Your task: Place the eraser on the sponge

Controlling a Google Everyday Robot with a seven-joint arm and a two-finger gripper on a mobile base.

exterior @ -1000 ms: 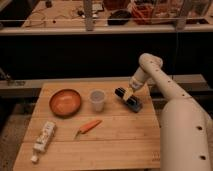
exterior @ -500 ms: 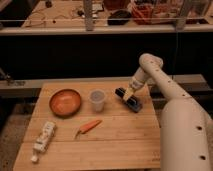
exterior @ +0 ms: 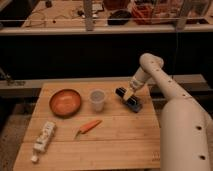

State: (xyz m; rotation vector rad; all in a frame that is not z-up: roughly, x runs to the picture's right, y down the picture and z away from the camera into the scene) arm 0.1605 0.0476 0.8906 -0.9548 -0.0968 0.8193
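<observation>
**Eraser (exterior: 120, 92) and sponge (exterior: 135, 105) are found together under the gripper (exterior: 129, 94), at the far right of the wooden table (exterior: 120, 147).**
The black block is seen touching the bluish one's far end. Whether it is borne by the sponge or only laid beside it cannot be told, nor whether anything is grasped by the gripper. A clear cup (exterior: 97, 99) is set near, toward the middle, while the orange bowl (exterior: 65, 102), carrot (exterior: 89, 126) and white tube (exterior: 44, 136) are set well apart. Bare wood is offered in front, but the table's right edge is close.

My gripper (exterior: 129, 94), pale and matt, sits low over the eraser (exterior: 121, 91) and the sponge (exterior: 136, 105), both dull and dark. I see a table (exterior: 100, 147) of bare light wood, a clear plastic cup (exterior: 97, 100), a softly glossy orange-brown bowl (exterior: 65, 102) and a smooth white arm shell (exterior: 185, 125).
</observation>
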